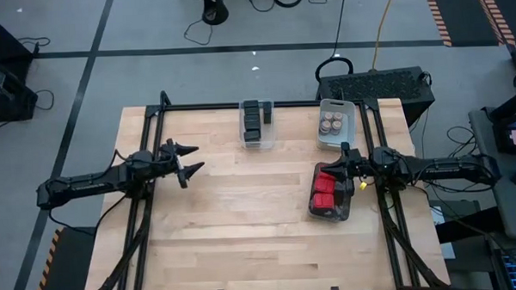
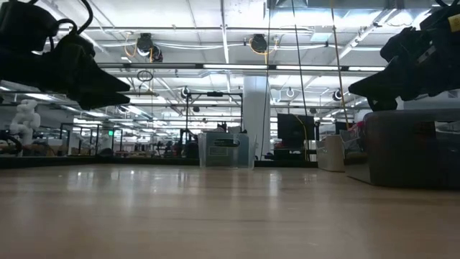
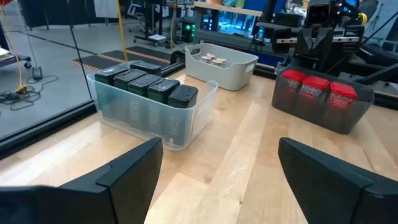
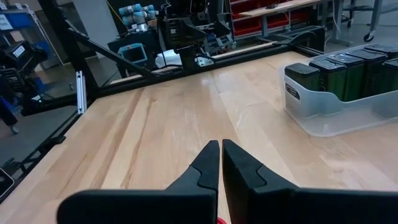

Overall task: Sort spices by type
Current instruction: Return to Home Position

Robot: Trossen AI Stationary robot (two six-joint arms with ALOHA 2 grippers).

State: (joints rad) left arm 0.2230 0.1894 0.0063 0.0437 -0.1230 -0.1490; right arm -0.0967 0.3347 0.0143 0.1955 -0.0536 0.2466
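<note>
The right gripper (image 4: 221, 146), clenched on nothing, hung above the red tins (image 1: 327, 191) in the dark bin (image 1: 332, 216); it probably needed to rise clear before retracting. The left gripper (image 1: 198, 156) hung released, well apart. Farther back, dark tins (image 1: 255, 119) filled the clear bin (image 1: 256, 146) and jars (image 1: 332, 123) the white bin (image 1: 332, 103).

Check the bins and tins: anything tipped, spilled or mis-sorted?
Nothing stands out. Dark tins stand upright in the clear bin, round jars in the white bin, red tins in the dark bin. No mixing, no spill visible.

table (image 1: 244, 232): smooth wood | clear bin (image 3: 142, 118): glossy plastic | dark tins (image 3: 163, 88): matt lids
</note>
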